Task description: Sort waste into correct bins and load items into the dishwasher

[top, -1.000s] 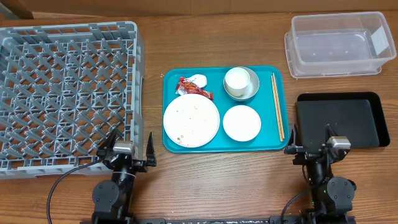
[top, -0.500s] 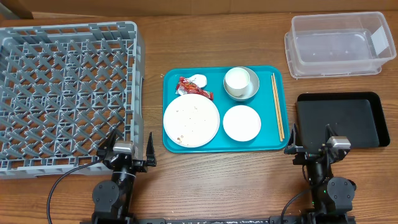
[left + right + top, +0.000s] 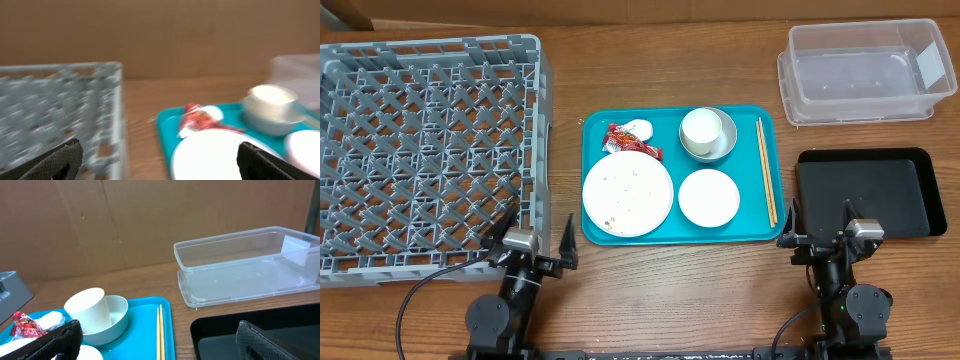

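On the teal tray (image 3: 595,228) lie a red wrapper (image 3: 623,139) with a white tissue (image 3: 640,128), a large white plate (image 3: 628,193) with food scraps, a small white dish (image 3: 708,197), a white cup (image 3: 700,127) inside a grey bowl (image 3: 722,147), and wooden chopsticks (image 3: 766,170). The grey dish rack (image 3: 425,150) stands at left. The clear tub (image 3: 865,70) is at back right, the black tray (image 3: 870,190) in front of it. My left gripper (image 3: 535,245) is open and empty at the rack's near right corner. My right gripper (image 3: 822,225) is open and empty over the black tray's near left edge.
The left wrist view is blurred; it shows the rack (image 3: 60,110), wrapper (image 3: 197,119) and plate (image 3: 220,155). The right wrist view shows cup (image 3: 87,309), bowl (image 3: 117,320), chopsticks (image 3: 160,332), tub (image 3: 245,265) and black tray (image 3: 220,335). A cardboard wall stands behind.
My left gripper has shifted slightly up and to the right, and its view is motion-blurred. The right arm has not moved.
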### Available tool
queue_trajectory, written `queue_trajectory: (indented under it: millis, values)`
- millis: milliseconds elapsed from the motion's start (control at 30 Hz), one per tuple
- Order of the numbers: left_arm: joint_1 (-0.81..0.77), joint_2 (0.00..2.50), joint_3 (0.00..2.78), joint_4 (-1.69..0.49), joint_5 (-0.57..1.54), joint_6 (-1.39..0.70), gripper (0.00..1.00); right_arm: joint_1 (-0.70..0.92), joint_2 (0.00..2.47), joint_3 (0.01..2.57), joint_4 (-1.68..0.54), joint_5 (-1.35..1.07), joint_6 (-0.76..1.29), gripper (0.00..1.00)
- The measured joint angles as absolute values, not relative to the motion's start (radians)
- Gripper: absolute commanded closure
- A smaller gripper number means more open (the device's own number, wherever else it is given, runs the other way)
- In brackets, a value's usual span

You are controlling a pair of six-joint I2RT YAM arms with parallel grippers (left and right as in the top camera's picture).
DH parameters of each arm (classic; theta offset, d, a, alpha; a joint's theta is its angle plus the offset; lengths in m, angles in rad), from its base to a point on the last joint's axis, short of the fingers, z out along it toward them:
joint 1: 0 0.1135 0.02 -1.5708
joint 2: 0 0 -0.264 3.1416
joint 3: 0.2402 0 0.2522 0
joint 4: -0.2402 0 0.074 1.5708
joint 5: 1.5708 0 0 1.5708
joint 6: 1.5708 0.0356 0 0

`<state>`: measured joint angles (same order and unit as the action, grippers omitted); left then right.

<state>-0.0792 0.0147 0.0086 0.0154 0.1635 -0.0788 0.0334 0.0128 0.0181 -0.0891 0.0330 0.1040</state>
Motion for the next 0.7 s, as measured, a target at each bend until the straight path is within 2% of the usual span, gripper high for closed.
queue_trajectory:
  millis: [133, 267, 400, 567, 700]
  values:
    - [-0.079, 0.014, 0.008, 0.187, 0.371, -0.191, 0.0, 0.033, 0.013, 0.018, -0.089, 0.033, 0.104, 0.0]
    - [-0.079, 0.014, 0.009, 0.447, 0.577, -0.318, 0.0, 0.033, 0.013, 0.018, -0.089, 0.033, 0.104, 0.0]
    - [-0.079, 0.013, 0.012, 0.672, 0.689, -0.467, 0.0, 0.033, 0.013, 0.018, -0.089, 0.033, 0.104, 0.0]
    - [-0.079, 0.013, 0.083, 0.595, 0.768, -0.583, 0.0, 0.033, 0.013, 0.018, -0.089, 0.033, 0.104, 0.0]
    - [-0.079, 0.046, 0.311, 0.294, 0.8, -0.532, 0.0, 0.033, 0.013, 0.018, -0.089, 0.033, 0.104, 0.0]
